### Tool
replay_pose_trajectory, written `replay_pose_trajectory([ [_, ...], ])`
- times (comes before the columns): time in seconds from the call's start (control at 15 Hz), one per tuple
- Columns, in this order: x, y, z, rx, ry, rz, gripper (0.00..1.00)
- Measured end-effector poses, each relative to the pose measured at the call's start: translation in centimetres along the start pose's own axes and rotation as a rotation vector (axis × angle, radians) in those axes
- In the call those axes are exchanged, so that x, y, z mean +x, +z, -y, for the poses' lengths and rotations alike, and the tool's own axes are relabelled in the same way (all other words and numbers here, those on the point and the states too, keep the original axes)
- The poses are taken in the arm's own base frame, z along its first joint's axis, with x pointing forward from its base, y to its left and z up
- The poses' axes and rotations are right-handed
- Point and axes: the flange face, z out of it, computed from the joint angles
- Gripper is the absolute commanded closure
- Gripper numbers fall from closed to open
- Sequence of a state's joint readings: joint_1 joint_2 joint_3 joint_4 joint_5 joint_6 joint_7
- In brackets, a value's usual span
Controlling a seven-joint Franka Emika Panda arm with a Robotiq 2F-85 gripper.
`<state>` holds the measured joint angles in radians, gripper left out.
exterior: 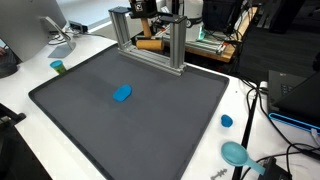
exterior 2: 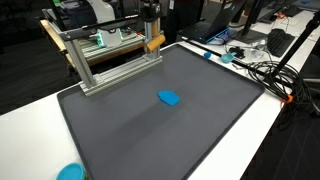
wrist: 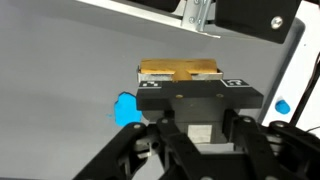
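Beside the silver aluminium frame [exterior 2: 120,72], we see our claw [wrist: 192,85] clamped on a tan wooden tool with a handle (held high, apparently to clear the dark grey mat [exterior 2: 200,130]).

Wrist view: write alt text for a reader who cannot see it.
The gripper, half open, holds a tan wooden tool with a handle above a dark grey mat. A blue object lies on the mat, left of the tool in the picture, and part of an aluminium frame shows at the top edge.

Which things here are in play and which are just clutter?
In use: hand, clamped on wooden tool; metal frame beside it.
Lying about: blue piece, blue cap, teal scoop, green cup.
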<state>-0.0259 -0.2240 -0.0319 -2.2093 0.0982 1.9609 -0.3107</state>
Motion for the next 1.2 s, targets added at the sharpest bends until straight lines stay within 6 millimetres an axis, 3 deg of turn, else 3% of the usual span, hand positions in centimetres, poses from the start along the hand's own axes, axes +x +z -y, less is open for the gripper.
replay_pose_trajectory([
  [0.33, -3.0, -0.2, -1.3, -0.053, 0.137, 0.006, 0.78],
  [0.4, -3.7, -0.5, -1.2, -0.072, 0.136, 0.004, 0.53],
  [0.53, -5.0, -1.1, -0.5, -0.103, 0.116, 0.001, 0.53],
  [0.6, -5.4, -1.4, -0.1, -0.109, 0.111, -0.003, 0.78],
  [1.2, -5.7, 0.3, 0.7, -0.102, 0.093, 0.031, 0.78],
])
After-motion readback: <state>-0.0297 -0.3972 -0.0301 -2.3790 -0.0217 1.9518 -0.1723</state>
